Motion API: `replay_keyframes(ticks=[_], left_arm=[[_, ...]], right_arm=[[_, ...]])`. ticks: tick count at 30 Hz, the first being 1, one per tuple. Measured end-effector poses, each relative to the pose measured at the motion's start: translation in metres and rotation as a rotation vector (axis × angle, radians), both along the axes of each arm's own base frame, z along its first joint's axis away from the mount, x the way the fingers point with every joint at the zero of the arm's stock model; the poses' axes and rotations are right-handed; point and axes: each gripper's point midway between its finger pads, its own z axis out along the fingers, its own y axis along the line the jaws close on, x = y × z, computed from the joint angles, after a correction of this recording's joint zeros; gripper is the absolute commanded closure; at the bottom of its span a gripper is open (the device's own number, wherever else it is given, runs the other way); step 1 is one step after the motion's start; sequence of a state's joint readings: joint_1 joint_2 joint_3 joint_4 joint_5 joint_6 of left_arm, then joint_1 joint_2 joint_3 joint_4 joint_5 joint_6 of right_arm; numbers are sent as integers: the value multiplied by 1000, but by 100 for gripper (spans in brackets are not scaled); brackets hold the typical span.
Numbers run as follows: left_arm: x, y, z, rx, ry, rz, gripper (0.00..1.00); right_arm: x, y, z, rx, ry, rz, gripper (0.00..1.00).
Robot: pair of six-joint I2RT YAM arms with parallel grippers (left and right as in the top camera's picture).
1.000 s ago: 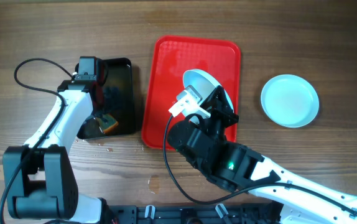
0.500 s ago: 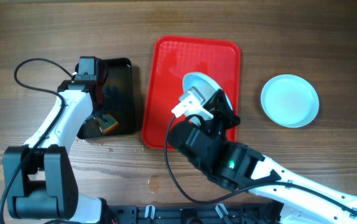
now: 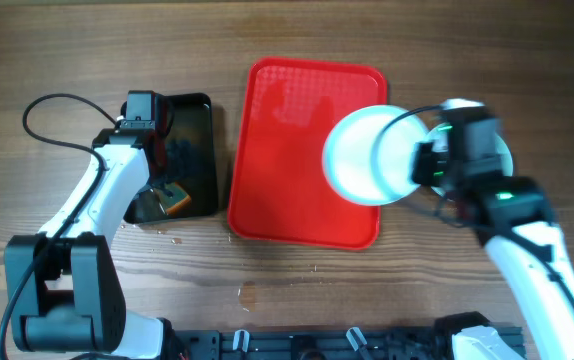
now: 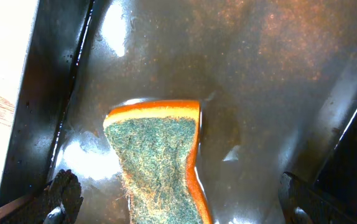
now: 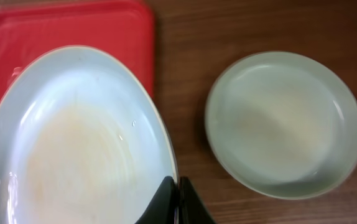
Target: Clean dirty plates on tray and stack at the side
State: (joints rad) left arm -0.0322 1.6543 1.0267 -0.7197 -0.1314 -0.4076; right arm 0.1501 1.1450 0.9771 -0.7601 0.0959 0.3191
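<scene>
Over red tray [image 3: 277,150], pale-blue plate [image 5: 79,143] in right tool [image 5: 177,186], faint orange smear

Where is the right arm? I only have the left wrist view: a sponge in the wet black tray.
Observer: The right pincer is shut on the rim of a plate, holding it over the red tray's right edge.
Operator: Is that plate clean?
Observer: Not quite; the right wrist view shows a faint orange-brown tinge in its middle.
Operator: Any plate set aside?
Observer: One, the side plate, lies on the table right of the tray.
</scene>
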Motion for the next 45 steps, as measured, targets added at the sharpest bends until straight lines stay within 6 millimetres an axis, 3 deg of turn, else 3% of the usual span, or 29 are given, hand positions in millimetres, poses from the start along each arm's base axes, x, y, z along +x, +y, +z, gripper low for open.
replay_keyframes(ticks=[9, 14, 18, 21, 25, 27, 28, 30, 32, 33, 34, 38, 45], left_arm=[[0, 0, 0, 0, 0, 0, 0], [0, 0, 0, 0, 0, 0, 0], [0, 0, 0, 0, 1, 0, 0], [0, 0, 0, 0, 0, 0, 0], [0, 0, 0, 0, 0, 0, 0], [0, 0, 0, 0, 0, 0, 0], [0, 0, 0, 0, 0, 0, 0], [0, 0, 0, 0, 0, 0, 0], [0, 0, 0, 0, -1, 0, 0], [0, 0, 0, 0, -1, 0, 0], [0, 0, 0, 0, 0, 0, 0], [0, 0, 0, 0, -1, 0, 0], [0, 0, 0, 0, 0, 0, 0]], right_arm=[[-13, -112, -22, 165, 82, -393, 96], [-16, -158, -57, 204, 143, -542, 95], [-18, -171, -95, 243, 242, -589, 63], [-17, -162, -107, 295, 277, -564, 55], [-9, -140, -96, 394, 243, -461, 58], [-4, -123, -78, 449, 189, -370, 60], [-4, -110, -60, 480, 142, -297, 60], [-10, -90, -34, 507, 88, -206, 59], [-25, -58, 2, 513, 10, -69, 51], [-32, -45, 16, 511, -25, -14, 39], [-42, -29, 31, 502, -61, 51, 0], [-79, 15, 72, 476, -187, 228, 0], [-117, 35, 109, 498, -342, 241, 0]])
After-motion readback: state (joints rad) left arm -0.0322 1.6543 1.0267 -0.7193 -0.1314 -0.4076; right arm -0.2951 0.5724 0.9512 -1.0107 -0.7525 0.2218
